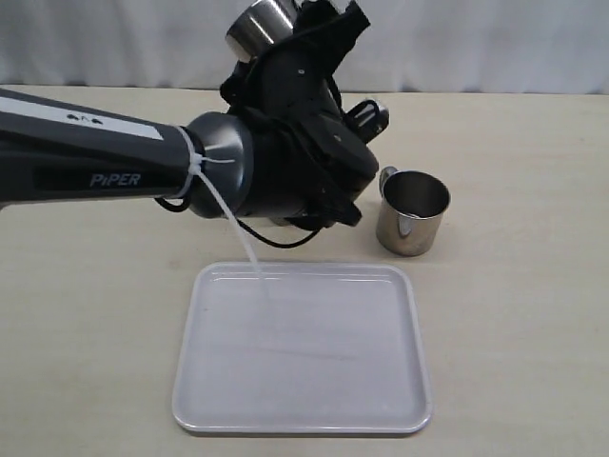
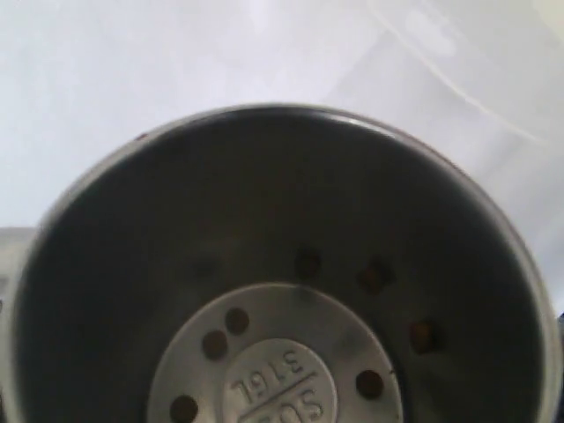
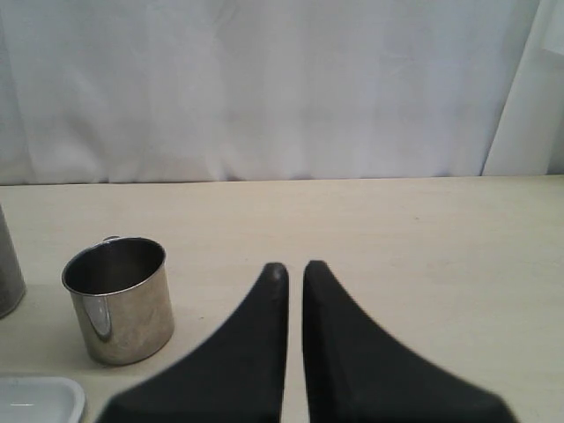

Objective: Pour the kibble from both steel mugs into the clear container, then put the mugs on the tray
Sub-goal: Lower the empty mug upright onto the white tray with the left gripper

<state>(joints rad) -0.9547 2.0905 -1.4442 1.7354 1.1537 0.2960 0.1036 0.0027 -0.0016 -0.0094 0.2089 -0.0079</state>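
One steel mug (image 1: pixel 260 25) is held high and tilted at the back by my left gripper (image 1: pixel 309 29), which is shut on it; the fingers themselves are hidden. In the left wrist view the mug's inside (image 2: pixel 282 264) fills the frame. Several kibble pellets (image 2: pixel 369 384) lie on its stamped bottom and wall. Beyond its rim shows a faint translucent edge (image 2: pixel 449 62), perhaps the clear container; the arm hides it in the exterior view. The second steel mug (image 1: pixel 412 211) (image 3: pixel 121 300) stands upright on the table. My right gripper (image 3: pixel 294 270), shut and empty, is to the right of it.
The white tray (image 1: pixel 304 419) lies at the table's front, with nothing on it; its corner (image 3: pixel 40 397) shows in the right wrist view. The left arm's dark body (image 1: pixel 219 167) hangs over the table behind the tray. A grey cylinder edge (image 3: pixel 7 264) stands left of the second mug.
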